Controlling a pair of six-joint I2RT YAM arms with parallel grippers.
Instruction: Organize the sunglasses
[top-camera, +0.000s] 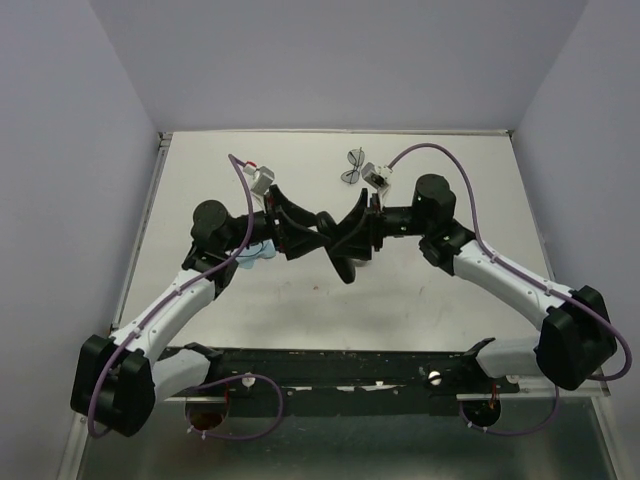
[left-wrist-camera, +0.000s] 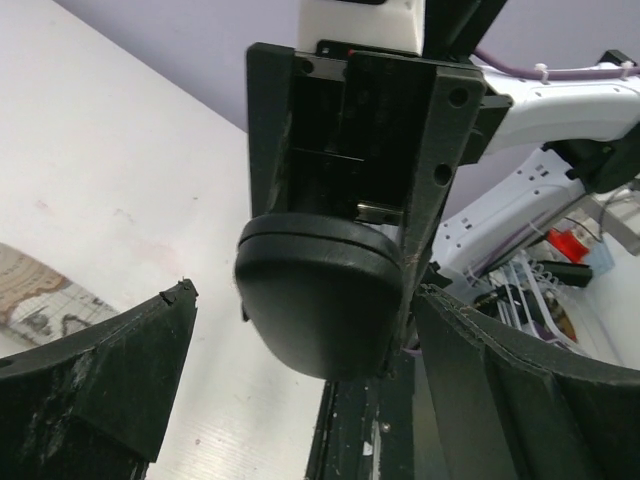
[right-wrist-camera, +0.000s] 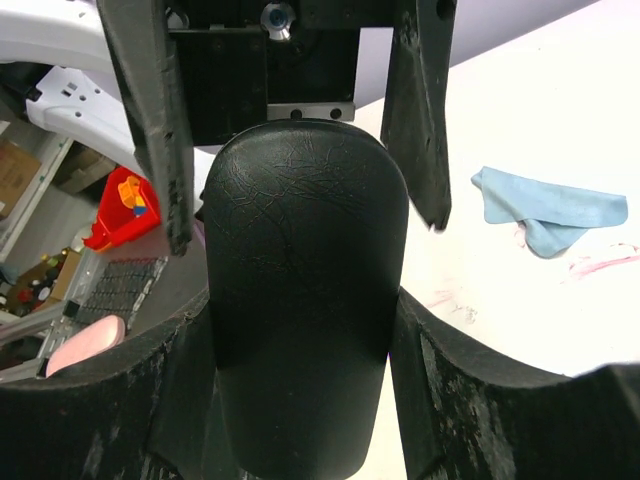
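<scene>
Black and hard-shelled, the oblong case (top-camera: 340, 255) is being held above the middle of the desk (top-camera: 420, 310), pinched across its sides by the right gripper (right-wrist-camera: 300, 315). The left gripper (left-wrist-camera: 305, 295) is standing spread wide around the case's other end, its fingers (left-wrist-camera: 110, 380) apart from the shell. The case is being carried shut. The dark-framed sunglasses (top-camera: 352, 166) are lying on the far side of the desk, just beyond the right wrist. The pink pair is not being shown in any view, and whether it is inside the case cannot be told. A blue cloth (right-wrist-camera: 548, 210) is lying near the left arm. The step in hand is judged to be the handling of the closed case. The next move is probably calling for the left gripper to be closed on the case's other end before the dark pair is approached.
</scene>
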